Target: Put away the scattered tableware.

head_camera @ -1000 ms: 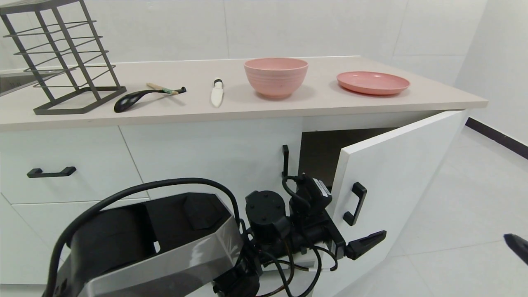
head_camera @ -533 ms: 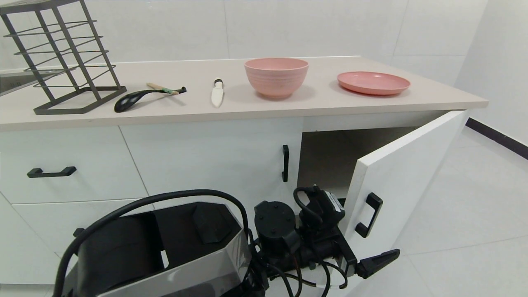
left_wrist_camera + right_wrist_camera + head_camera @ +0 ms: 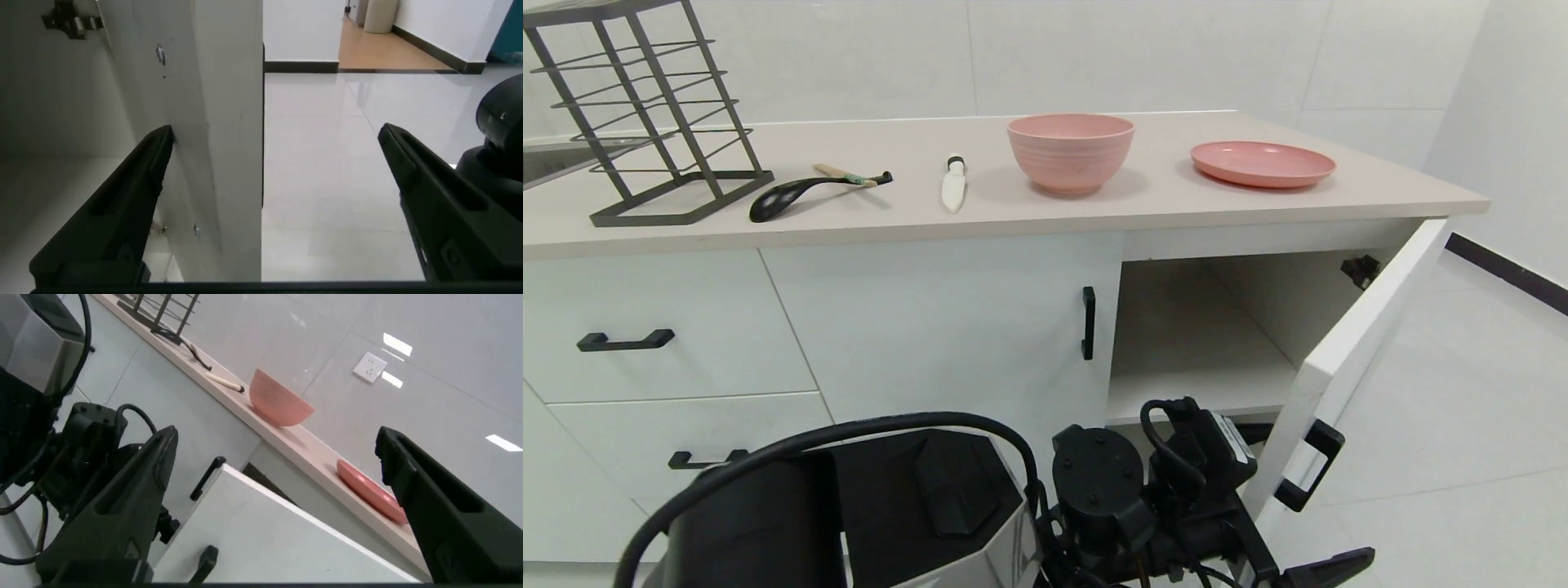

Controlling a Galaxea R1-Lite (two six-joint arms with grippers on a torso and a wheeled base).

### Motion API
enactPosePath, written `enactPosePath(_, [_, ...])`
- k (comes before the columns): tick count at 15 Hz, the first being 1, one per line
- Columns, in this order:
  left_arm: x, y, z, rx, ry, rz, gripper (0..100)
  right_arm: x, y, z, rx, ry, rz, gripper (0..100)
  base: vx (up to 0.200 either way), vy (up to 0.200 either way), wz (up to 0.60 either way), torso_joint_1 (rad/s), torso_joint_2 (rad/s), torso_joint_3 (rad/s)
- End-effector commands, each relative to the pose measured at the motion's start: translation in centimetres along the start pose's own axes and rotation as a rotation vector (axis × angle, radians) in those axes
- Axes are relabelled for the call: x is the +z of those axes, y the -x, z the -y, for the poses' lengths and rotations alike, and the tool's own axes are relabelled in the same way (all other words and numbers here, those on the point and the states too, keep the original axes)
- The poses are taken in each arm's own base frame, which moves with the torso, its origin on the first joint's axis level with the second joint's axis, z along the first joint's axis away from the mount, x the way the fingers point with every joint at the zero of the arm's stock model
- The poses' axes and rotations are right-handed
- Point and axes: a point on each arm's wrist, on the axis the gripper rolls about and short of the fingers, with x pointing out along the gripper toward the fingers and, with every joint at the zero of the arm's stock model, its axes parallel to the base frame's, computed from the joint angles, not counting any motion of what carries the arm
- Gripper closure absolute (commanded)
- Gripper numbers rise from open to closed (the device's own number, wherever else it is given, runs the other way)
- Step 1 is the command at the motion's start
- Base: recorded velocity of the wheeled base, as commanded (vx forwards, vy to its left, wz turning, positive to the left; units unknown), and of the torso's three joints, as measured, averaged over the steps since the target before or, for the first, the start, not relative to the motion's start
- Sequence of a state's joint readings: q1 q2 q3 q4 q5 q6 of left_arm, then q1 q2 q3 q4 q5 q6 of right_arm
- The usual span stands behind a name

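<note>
Rack (image 3: 645, 114) runs off your frame's upper left. Open door (image 3: 1356, 343) hides the lower right interior of the cabinet (image 3: 1201, 359). Thin stick (image 3: 843, 175) on the spoon (image 3: 772, 204) handle: too small for you to identify.

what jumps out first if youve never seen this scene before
The pink bowl and pink plate stand out on the beige counter, toward its right end. Below them a white cabinet door stands wide open, its edge between the open fingers of the left gripper.
</note>
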State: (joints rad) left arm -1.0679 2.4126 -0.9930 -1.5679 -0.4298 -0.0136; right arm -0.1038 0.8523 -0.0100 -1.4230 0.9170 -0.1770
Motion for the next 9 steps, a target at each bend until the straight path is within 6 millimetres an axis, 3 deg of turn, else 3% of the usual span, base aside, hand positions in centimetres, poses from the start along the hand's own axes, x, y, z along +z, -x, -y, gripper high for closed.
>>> enactPosePath(1, [0.5, -0.5, 0.9, -0.032, -0.004, 0.017, 0, 0.7, 0.1, 0.0, -0.005, 0.033, 0.022, 0, 0.0, 0.0, 0.0, 0.0, 0.0, 0.0])
enactPosePath(6, [0.9, -0.5, 0.9, -0.033, -0.008, 0.027, 0, 1.3, 0.0, 0.3, -0.019, 0.066, 0.035, 0, 0.0, 0.0, 0.0, 0.0, 0.0, 0.0])
enactPosePath(7, [1.6, -0.1, -0.1, -0.006, -0.017, 0.039, 0, 1.2, 0.0, 0.3, -0.019, 0.063, 0.033, 0, 0.0, 0.0, 0.0, 0.0, 0.0, 0.0])
enactPosePath(9, [2.0, 2.4, -4.9, 0.131, -0.034, 0.039, 0, 1.2, 0.1, 0.3, -0.018, 0.061, 0.031, 0, 0.0, 0.0, 0.0, 0.0, 0.0, 0.0])
